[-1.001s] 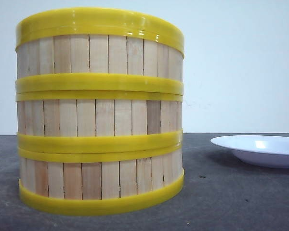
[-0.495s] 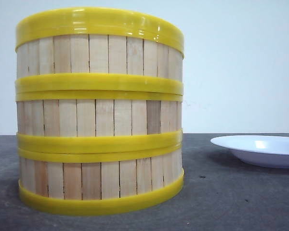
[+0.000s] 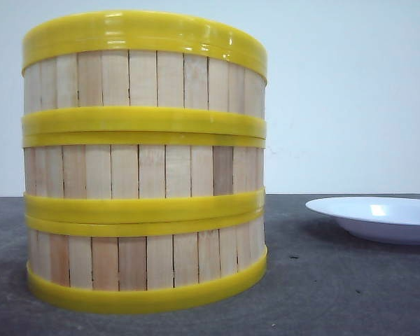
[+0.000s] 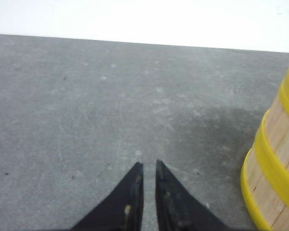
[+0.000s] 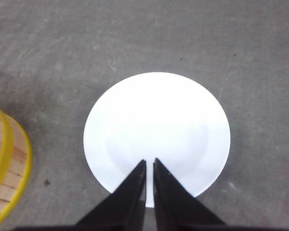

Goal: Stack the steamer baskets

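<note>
Three steamer baskets (image 3: 145, 161) stand one on top of another on the dark table, a single upright tower of pale slats and yellow rims filling the left of the front view. Its side wall (image 4: 274, 173) shows in the left wrist view, and part of its rim (image 5: 7, 163) in the right wrist view. My left gripper (image 4: 149, 164) hovers over bare table beside the tower, fingers nearly together, holding nothing. Above the white plate hangs my right gripper (image 5: 150, 161), shut and empty. Neither gripper shows in the front view.
A white plate (image 3: 378, 218) lies on the table right of the tower, seen from above as a plate (image 5: 156, 120) in the right wrist view. A pale wall (image 3: 350, 98) backs the grey table (image 4: 86, 106).
</note>
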